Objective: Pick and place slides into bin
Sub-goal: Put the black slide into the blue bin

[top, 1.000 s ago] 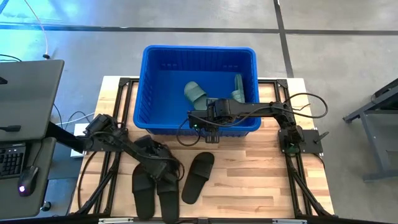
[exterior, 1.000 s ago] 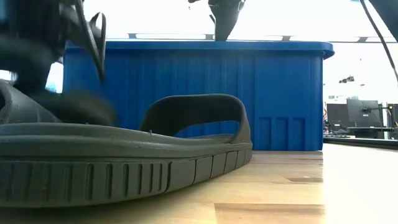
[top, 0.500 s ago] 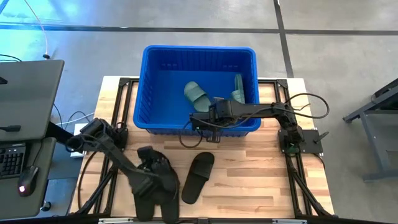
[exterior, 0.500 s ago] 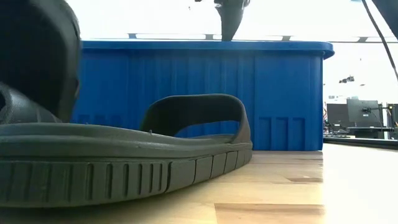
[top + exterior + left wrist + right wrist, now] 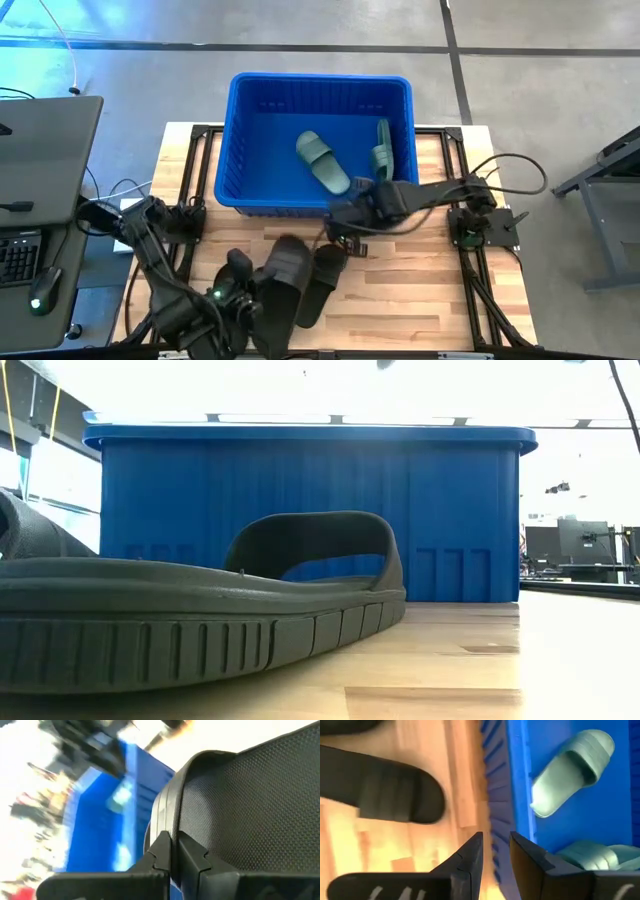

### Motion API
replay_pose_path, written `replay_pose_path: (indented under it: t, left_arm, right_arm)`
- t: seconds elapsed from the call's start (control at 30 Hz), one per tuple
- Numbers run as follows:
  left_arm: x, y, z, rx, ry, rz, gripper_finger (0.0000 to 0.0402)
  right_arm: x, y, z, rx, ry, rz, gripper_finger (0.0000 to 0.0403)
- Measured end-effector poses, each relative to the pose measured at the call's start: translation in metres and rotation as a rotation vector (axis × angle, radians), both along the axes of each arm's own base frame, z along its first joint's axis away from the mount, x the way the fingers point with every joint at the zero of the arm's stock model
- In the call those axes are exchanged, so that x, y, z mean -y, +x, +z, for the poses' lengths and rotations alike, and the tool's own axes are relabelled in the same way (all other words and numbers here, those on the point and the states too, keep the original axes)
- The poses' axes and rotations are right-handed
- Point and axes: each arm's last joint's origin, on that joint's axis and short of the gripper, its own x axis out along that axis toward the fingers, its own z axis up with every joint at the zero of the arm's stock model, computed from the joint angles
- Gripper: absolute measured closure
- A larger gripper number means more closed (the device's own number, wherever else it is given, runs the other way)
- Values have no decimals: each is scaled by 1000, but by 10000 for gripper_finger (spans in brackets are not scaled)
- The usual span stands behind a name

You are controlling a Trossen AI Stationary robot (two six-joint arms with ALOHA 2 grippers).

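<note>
The blue bin (image 5: 320, 90) stands at the table's far middle with two sage green slides (image 5: 322, 160) (image 5: 382, 150) lying in it. My left gripper (image 5: 262, 287) is near the table's near edge, shut on a black slide (image 5: 287, 262) held above the others. Another black slide (image 5: 322, 285) lies flat on the table beside it, and one more (image 5: 200, 610) lies close to the low camera. My right gripper (image 5: 345, 237) hangs empty just in front of the bin's near wall (image 5: 495, 795), its fingers a narrow gap apart. My left gripper pinches an edge of the black slide (image 5: 172, 827) between its two fingers (image 5: 162, 852). Which part of the slide that edge belongs to, I cannot tell. The slide is lifted clear of the table and tilted, partly over the slide lying beside it.
Black frame rails (image 5: 190, 130) run along the wooden table's (image 5: 420, 290) sides. A desk with a keyboard and mouse (image 5: 40, 290) stands to the left. Cables (image 5: 500, 165) hang off the right arm. Bare wood lies at the table's near right.
My left gripper has drawn back toward the table's near edge and risen with a black slide, which is now lifted clear and tilted above the others. My right gripper has gone from over the bin toward the near edge, past the bin's near wall.
</note>
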Motion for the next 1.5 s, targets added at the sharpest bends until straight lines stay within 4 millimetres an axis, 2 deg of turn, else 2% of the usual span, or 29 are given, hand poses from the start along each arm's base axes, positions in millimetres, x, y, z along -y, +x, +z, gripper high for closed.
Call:
replay_pose_path:
  t: [0.17,0.27,0.37,0.43,0.6,0.73,0.9,0.97,1.1,1.17,1.33,1.4,1.5]
  left_arm:
    - [-23,15,38,31,306,-17,400]
    - [-55,27,63,40,406,73,401]
    - [-105,39,81,19,363,203,401]
    - [-148,47,85,-34,288,298,401]
    - [-247,61,81,-205,172,486,401]
    - [-308,77,78,-222,119,524,401]
    - [-360,107,63,-135,-2,293,401]
    - [-374,117,49,-124,6,285,401]
    - [-402,119,4,-252,-3,316,401]
    - [-418,115,-21,-304,-64,303,401]
    - [-439,105,-77,-353,-109,377,401]
    - [-444,100,-91,-375,-127,380,401]
    - [-448,96,-97,-362,-158,364,391]
  right_arm:
    - [-25,-15,9,59,32,-32,319]
    - [-42,-21,10,74,45,-24,319]
    - [-55,-27,10,89,49,-26,319]
    - [-61,-29,10,105,53,-45,319]
    - [-75,-36,11,129,45,-48,319]
    - [-83,-40,11,152,35,-60,319]
    - [-88,-43,11,163,26,-54,319]
    - [-88,-43,11,169,22,-59,319]
    - [-88,-43,12,189,4,-78,319]
    - [-88,-43,12,192,-5,-76,319]
    - [-87,-43,12,197,-14,-78,319]
    - [-87,-43,12,198,-15,-78,319]
    - [-87,-43,12,198,-15,-78,319]
